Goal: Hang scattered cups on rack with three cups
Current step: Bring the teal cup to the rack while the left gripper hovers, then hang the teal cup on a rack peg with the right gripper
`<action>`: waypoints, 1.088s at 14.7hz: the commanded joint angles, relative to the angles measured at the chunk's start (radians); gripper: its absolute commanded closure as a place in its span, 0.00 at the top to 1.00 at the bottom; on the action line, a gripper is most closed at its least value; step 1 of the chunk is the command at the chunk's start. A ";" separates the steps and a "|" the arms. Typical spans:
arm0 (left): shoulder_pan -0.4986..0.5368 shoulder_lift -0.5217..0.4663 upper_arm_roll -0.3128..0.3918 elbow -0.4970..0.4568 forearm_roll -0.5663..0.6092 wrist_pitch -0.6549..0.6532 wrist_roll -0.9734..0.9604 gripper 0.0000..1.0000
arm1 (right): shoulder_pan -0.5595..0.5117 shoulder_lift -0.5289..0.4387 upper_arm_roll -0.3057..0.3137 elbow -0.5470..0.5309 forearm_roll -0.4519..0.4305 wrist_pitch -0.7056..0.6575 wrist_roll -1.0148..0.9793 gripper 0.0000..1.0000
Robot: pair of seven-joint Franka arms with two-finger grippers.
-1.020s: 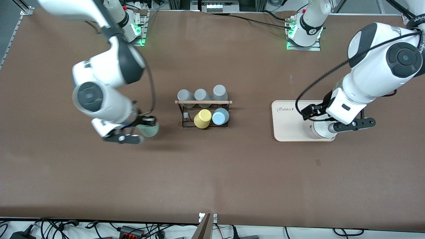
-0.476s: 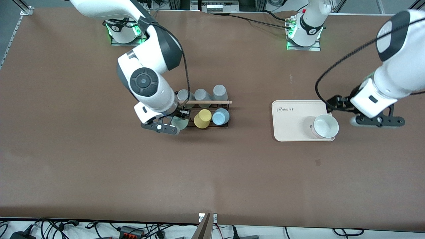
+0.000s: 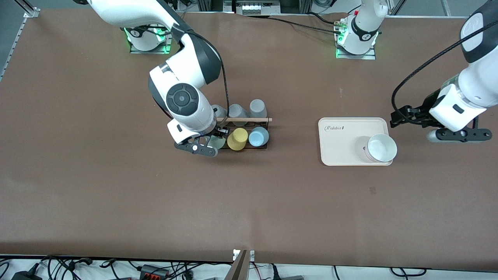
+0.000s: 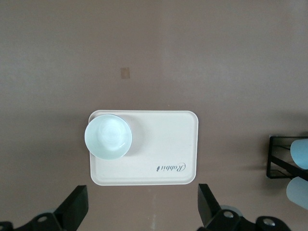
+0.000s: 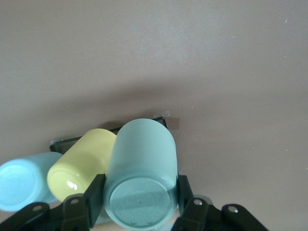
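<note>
On the brown tabletop [image 3: 116,202], nearest the front camera among the things we see, a white bowl [image 3: 381,147] sits upright on the cream tray [image 3: 342,146], at the tray's corner toward the left arm's end; the tray bears the word "Rabbit". Our left pincer [image 3: 459,134] hangs over bare tabletop just off that end of the tray, its fingers [image 4: 77,208] spread wide apart with nothing between them, and this arm is moving away. Toward the right arm's end stands the black wire rack [image 3: 262,147] with its light wooden rod [image 3: 249,119] across the top. In its row nearer the front camera we see the yellow cup [image 3: 237,139] and, beside it toward the left arm's end, the light blue tumbler [image 3: 258,136], both on the rack. Our right pincer [image 3: 210,143] is over the rack's end toward the right arm, clamped on the sage green tumbler [image 5: 140,175], whose closed base faces the wrist camera and which lies just beside the yellow cup. Whether this tumbler already sits on a peg we cannot tell. In the farther row, grey cups [image 3: 257,107] stand along the rod.
</note>
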 commanded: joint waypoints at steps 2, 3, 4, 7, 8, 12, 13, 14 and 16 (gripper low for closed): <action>-0.015 -0.027 -0.020 -0.036 -0.016 0.077 0.004 1.00 | 0.018 0.041 -0.005 -0.006 0.011 0.046 0.016 0.33; -0.014 -0.015 -0.029 -0.036 -0.013 0.126 0.007 1.00 | 0.019 0.051 -0.005 -0.009 0.011 0.055 0.019 0.33; -0.014 -0.013 -0.029 -0.036 -0.011 0.146 0.005 1.00 | 0.023 0.062 -0.005 -0.009 0.010 0.057 0.019 0.33; -0.002 -0.027 -0.029 -0.025 0.010 0.131 0.017 1.00 | 0.028 0.073 -0.005 -0.017 0.008 0.069 0.019 0.34; -0.005 -0.040 -0.032 -0.019 0.007 0.093 0.019 1.00 | 0.028 0.071 -0.005 -0.018 0.010 0.067 0.019 0.46; 0.004 -0.042 -0.051 -0.005 -0.004 0.054 0.024 1.00 | 0.012 0.059 -0.008 -0.001 0.002 0.057 -0.005 1.00; 0.012 -0.039 -0.049 0.004 -0.004 0.054 0.033 1.00 | 0.008 0.048 -0.011 0.014 -0.004 0.055 -0.012 1.00; 0.018 -0.033 -0.049 0.007 -0.002 0.054 0.034 1.00 | 0.000 0.027 -0.026 0.028 -0.004 0.038 -0.021 1.00; 0.020 -0.033 -0.054 0.007 -0.002 0.048 0.036 1.00 | -0.047 -0.010 -0.041 0.063 -0.003 -0.026 -0.051 1.00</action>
